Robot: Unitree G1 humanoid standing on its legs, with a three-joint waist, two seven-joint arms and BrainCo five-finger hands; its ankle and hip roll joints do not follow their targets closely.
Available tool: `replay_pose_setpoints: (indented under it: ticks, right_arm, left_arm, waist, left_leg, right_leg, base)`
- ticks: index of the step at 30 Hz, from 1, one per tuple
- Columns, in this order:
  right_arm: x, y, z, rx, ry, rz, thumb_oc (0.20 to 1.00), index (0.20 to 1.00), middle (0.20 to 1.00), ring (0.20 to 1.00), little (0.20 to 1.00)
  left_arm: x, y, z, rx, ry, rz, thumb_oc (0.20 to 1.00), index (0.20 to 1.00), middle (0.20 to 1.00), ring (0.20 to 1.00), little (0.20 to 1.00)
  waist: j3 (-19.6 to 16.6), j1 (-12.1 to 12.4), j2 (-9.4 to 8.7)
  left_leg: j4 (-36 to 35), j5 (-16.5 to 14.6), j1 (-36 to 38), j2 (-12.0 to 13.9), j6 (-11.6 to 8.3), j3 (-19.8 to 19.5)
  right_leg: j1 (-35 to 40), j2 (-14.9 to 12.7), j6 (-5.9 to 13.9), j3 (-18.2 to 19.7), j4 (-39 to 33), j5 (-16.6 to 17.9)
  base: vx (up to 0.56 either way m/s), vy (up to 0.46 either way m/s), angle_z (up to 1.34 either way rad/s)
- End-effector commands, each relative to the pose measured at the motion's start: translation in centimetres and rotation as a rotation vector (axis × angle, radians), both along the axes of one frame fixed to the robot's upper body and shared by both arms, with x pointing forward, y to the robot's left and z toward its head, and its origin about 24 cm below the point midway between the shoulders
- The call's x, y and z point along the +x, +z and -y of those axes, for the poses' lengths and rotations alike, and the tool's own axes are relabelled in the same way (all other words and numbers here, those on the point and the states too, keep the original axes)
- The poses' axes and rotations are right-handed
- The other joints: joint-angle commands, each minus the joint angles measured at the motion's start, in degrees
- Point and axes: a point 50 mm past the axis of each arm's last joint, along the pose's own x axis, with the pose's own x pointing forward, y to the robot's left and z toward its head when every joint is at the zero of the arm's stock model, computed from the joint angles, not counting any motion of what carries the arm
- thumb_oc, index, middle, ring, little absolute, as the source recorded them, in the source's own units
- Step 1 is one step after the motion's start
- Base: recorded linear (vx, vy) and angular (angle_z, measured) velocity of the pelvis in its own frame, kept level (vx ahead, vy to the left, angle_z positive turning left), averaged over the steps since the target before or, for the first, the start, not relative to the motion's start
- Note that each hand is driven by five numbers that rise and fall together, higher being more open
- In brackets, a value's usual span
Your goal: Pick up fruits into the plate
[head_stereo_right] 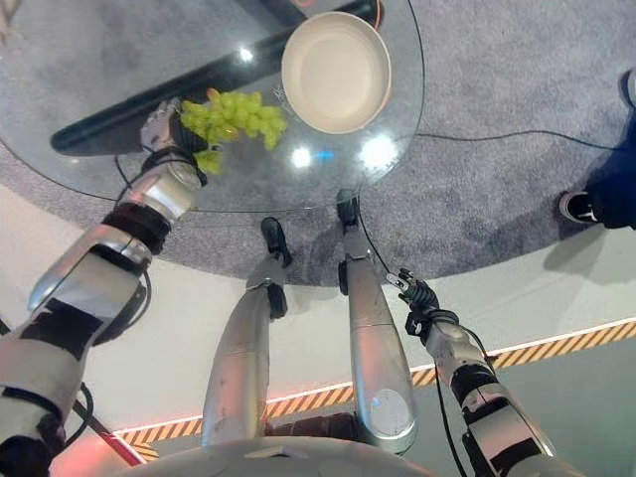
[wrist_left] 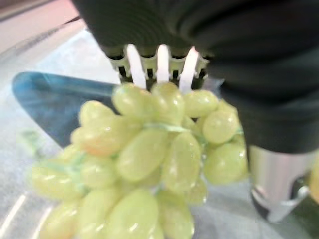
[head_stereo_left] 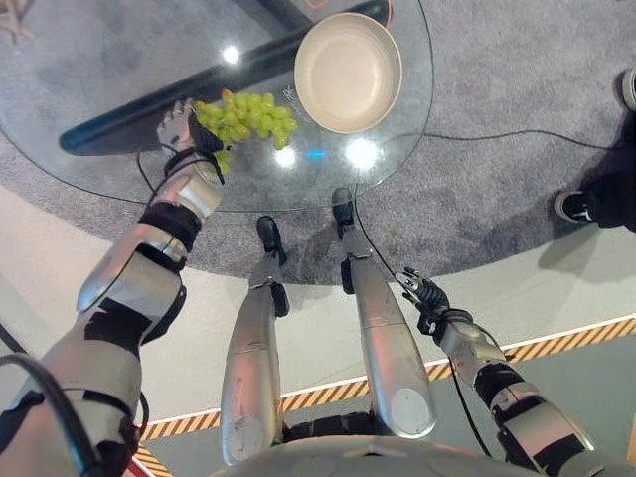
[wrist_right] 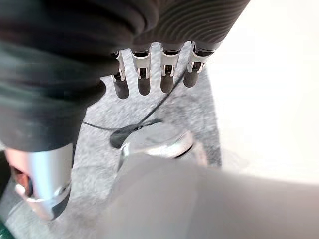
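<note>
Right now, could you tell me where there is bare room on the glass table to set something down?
The plate is empty inside. The glass table is bare across its far-left stretch, beyond the left hand. It is crowded where the grapes lie between that hand and the plate.

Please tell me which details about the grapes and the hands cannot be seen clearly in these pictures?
- Left hand: in the eye views its fingers show beside the grapes; the left wrist view shows the fingers passing behind the bunch, so their tips are hidden, though the hand is open.
- Whether the grapes rest on the table or are lifted: the glass gives no clue.
- Person: cut off by the edge of the view.
</note>
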Motion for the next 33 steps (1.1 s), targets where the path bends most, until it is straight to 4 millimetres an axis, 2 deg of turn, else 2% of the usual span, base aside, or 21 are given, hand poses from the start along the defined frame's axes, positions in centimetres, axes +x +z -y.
replay_pose_setpoints:
  ticks: [1, 4, 13, 14, 15, 16, 17, 21, 33]
  right_arm:
    - [0.0, 0.2, -0.7, 0.009, 0.049, 0.035, 1.000, 1.000, 1.000, 1.000, 1.000]
    - [0.5, 0.6, -1.0, 0.014, 0.057, 0.045, 1.000, 1.000, 1.000, 1.000, 1.000]
    - [0.3, 0.5, -1.4, 0.038, 0.061, 0.054, 1.000, 1.000, 1.000, 1.000, 1.000]
    - [0.3, 0.5, -1.4, 0.040, 0.060, 0.056, 1.000, 1.000, 1.000, 1.000, 1.000]
    - [0.4, 0.6, -1.3, 0.049, 0.059, 0.064, 1.000, 1.000, 1.000, 1.000, 1.000]
    - [0.4, 0.7, -1.3, 0.051, 0.059, 0.066, 1.000, 1.000, 1.000, 1.000, 1.000]
    - [0.5, 0.7, -1.4, 0.056, 0.059, 0.071, 1.000, 1.000, 1.000, 1.000, 1.000]
    - [1.0, 1.4, -1.5, 0.076, 0.055, 0.101, 1.000, 1.000, 1.000, 1.000, 1.000]
    - [1.5, 1.9, -1.9, 0.070, 0.056, 0.125, 1.000, 1.000, 1.000, 1.000, 1.000]
  left_arm:
    - [0.0, 0.3, -0.9, 0.022, 0.048, -0.024, 1.000, 1.000, 1.000, 1.000, 1.000]
    - [-0.1, 1.0, -1.6, 0.071, 0.121, -0.032, 1.000, 1.000, 1.000, 1.000, 1.000]
    - [-0.7, 2.3, -3.8, 0.125, 0.258, -0.028, 1.000, 1.000, 1.000, 1.000, 1.000]
    - [-0.7, 2.4, -3.9, 0.139, 0.262, -0.038, 0.827, 0.827, 0.827, 0.827, 0.827]
    - [-0.7, 2.5, -4.1, 0.164, 0.264, -0.059, 0.520, 0.520, 0.520, 0.520, 0.520]
    - [-0.7, 2.5, -4.2, 0.173, 0.264, -0.065, 0.294, 0.294, 0.294, 0.294, 0.294]
    - [-0.7, 2.5, -4.2, 0.197, 0.263, -0.085, 0.200, 0.200, 0.200, 0.200, 0.200]
    - [-0.6, 2.3, -3.8, 0.248, 0.246, -0.136, 0.200, 0.200, 0.200, 0.200, 0.200]
    - [-0.4, 0.9, -2.8, 0.219, 0.189, -0.138, 0.200, 0.200, 0.200, 0.200, 0.200]
  waist:
    - [-1.9, 0.0, -1.67]
    - [-1.9, -0.8, -2.18]
    - [-1.9, -1.9, -3.40]
    - [-1.9, -1.9, -3.43]
    - [-1.9, -2.0, -3.57]
    - [-1.9, -2.0, -3.60]
    - [-1.9, -1.9, -3.66]
    - [-1.9, -1.9, -3.60]
    - [-1.9, -1.2, -3.03]
  left_leg:
    - [2.6, -2.5, -1.0, -1.9, 0.97, -1.5]
    - [2.8, -2.2, -2.3, -1.9, 0.54, -1.2]
    - [4.0, -2.6, -5.5, -1.7, 0.28, -1.1]
    - [4.0, -2.6, -5.5, -1.7, 0.29, -1.1]
    - [4.3, -2.8, -6.0, -1.7, 0.28, -1.2]
    - [4.3, -2.8, -6.1, -1.7, 0.30, -1.3]
    - [4.3, -2.8, -6.1, -1.7, 0.37, -1.3]
    - [4.3, -2.7, -6.5, -1.9, 0.41, -1.5]
    - [3.9, -2.5, -5.2, -2.1, 0.54, -1.8]
  right_leg:
    - [0.5, 4.9, -0.63, -1.6, 3.5, -2.3]
    - [-0.9, 5.1, -0.73, -1.3, 3.1, -1.8]
    - [-4.4, 5.7, -0.80, -0.6, 3.9, -1.5]
    - [-4.5, 5.8, -0.78, -0.5, 4.0, -1.5]
    - [-5.1, 5.9, -0.81, -0.5, 4.2, -1.5]
    - [-5.1, 5.9, -0.82, -0.5, 4.2, -1.4]
    - [-5.2, 6.0, -0.86, -0.4, 4.2, -1.5]
    - [-5.7, 6.1, -0.86, -0.4, 4.7, -1.5]
    - [-4.4, 6.4, -1.00, -0.6, 5.3, -2.0]
  base:
    - [-0.01, -0.022, -0.07]
    - [0.00, -0.014, -0.07]
    - [0.03, -0.014, -0.07]
    - [0.04, -0.016, -0.04]
    - [0.04, -0.011, -0.04]
    - [0.04, -0.011, -0.05]
    - [0.00, 0.000, 0.00]
    - [0.01, 0.003, 0.01]
    - [0.00, 0.000, 0.00]
